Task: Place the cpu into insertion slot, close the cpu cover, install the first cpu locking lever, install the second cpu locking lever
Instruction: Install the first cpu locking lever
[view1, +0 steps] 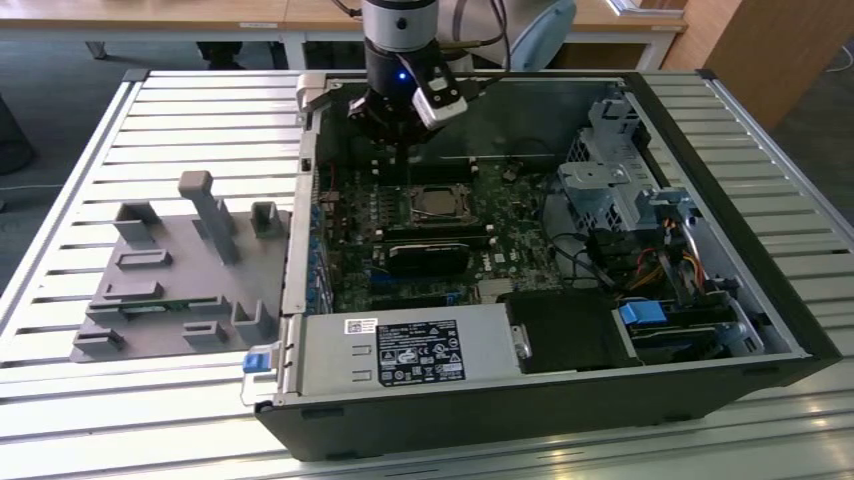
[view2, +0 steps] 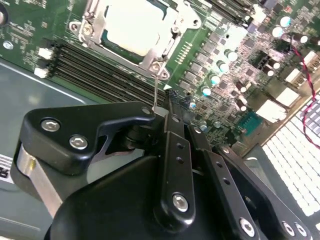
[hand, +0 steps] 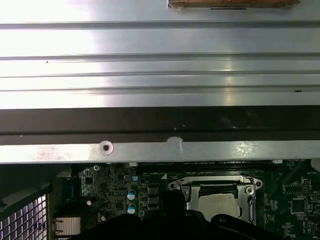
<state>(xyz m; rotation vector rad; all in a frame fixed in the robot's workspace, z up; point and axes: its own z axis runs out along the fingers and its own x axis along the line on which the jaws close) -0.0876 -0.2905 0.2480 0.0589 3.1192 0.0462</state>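
Note:
The cpu (view2: 131, 25) lies in the insertion slot (view1: 434, 203) on the green board, its pale metal top showing through the window of the cpu cover (view2: 165, 50), which lies flat over it. A thin wire locking lever (view2: 156, 87) rises from the slot's corner to my gripper (view2: 162, 104), whose black fingers are shut on its end. In the exterior view the gripper (view1: 402, 163) hangs just beyond the slot's far corner. The first wrist view shows the cpu (hand: 220, 205) inside the cover frame (hand: 180, 186), beside the dark fingertips (hand: 172, 202).
The board sits inside an open computer case (view1: 787, 330) on a slatted metal table. Memory slots (view2: 100, 65) run beside the socket. A black heatsink block (view1: 427, 255), a power supply (view1: 400, 350) and drive cages (view1: 607, 190) surround it. A grey fixture plate (view1: 174, 270) stands at the exterior view's left.

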